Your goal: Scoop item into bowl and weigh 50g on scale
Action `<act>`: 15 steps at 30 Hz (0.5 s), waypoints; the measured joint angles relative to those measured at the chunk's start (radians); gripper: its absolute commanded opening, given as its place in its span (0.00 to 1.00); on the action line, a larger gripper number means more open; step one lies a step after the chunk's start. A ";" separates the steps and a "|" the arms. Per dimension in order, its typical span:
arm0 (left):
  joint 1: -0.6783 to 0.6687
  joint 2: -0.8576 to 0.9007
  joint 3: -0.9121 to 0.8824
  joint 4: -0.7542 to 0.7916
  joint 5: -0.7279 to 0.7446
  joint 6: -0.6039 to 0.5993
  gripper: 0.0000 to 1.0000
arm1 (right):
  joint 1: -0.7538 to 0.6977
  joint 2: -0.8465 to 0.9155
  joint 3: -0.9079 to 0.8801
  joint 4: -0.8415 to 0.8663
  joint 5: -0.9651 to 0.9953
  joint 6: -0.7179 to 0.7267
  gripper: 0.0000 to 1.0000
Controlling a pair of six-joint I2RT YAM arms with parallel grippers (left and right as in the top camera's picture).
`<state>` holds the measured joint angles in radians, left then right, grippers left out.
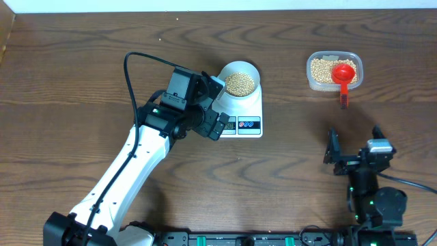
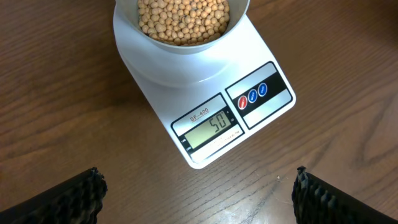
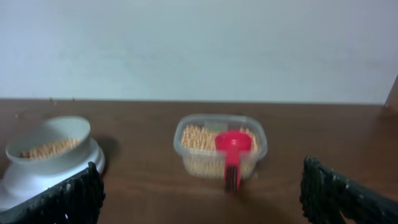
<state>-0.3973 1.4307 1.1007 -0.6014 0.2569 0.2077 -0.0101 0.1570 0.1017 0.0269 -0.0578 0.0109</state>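
Observation:
The pale bowl (image 1: 250, 70) sits on the white scale (image 1: 249, 108), filled with tan beans (image 1: 240, 83). In the left wrist view the bowl (image 2: 180, 46) of beans (image 2: 183, 18) stands on the scale (image 2: 261, 53), whose display (image 2: 209, 128) reads 50. My left gripper (image 1: 212, 116) hovers open and empty just left of the scale's front edge; its fingertips (image 2: 199, 196) frame bare table. My right gripper (image 1: 355, 147) is open and empty at the front right. It faces the tub and the scoop.
A clear plastic tub (image 1: 334, 71) of beans stands at the back right with a red scoop (image 1: 343, 76) resting in it, handle pointing forward. Both also show in the right wrist view, the tub (image 3: 193, 149) and the scoop (image 3: 232, 152). A black cable (image 1: 136, 68) loops above the left arm.

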 measured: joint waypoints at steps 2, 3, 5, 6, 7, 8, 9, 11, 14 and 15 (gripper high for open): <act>0.000 0.000 0.000 0.000 0.000 0.000 0.98 | 0.009 -0.027 -0.036 0.005 0.010 0.000 0.99; 0.000 0.000 0.000 0.000 0.000 0.000 0.98 | 0.013 -0.039 -0.050 0.005 0.014 0.000 0.99; 0.000 0.000 0.000 0.000 0.000 0.000 0.98 | 0.016 -0.056 -0.069 0.008 0.017 0.000 0.99; 0.000 0.000 0.000 0.000 0.000 0.000 0.98 | 0.016 -0.064 -0.077 0.009 0.019 0.000 0.99; 0.000 0.000 0.000 0.000 0.000 0.000 0.98 | 0.016 -0.072 -0.080 -0.002 0.022 0.000 0.99; 0.000 0.000 0.000 0.000 0.000 0.000 0.98 | 0.016 -0.079 -0.083 -0.022 0.025 0.000 0.99; 0.000 0.000 0.000 0.000 0.000 0.000 0.98 | 0.016 -0.088 -0.085 -0.056 0.027 0.000 0.99; 0.000 0.000 0.000 0.000 0.000 0.000 0.98 | 0.016 -0.100 -0.091 -0.095 0.029 0.000 0.99; 0.000 0.000 0.000 0.000 0.000 0.000 0.98 | 0.016 -0.114 -0.094 -0.098 0.029 0.000 0.99; 0.000 0.000 0.000 0.000 0.000 0.000 0.98 | 0.016 -0.116 -0.094 -0.098 0.029 0.000 0.99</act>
<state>-0.3973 1.4307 1.1007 -0.6014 0.2569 0.2077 0.0063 0.0406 0.0078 -0.0708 -0.0288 0.0109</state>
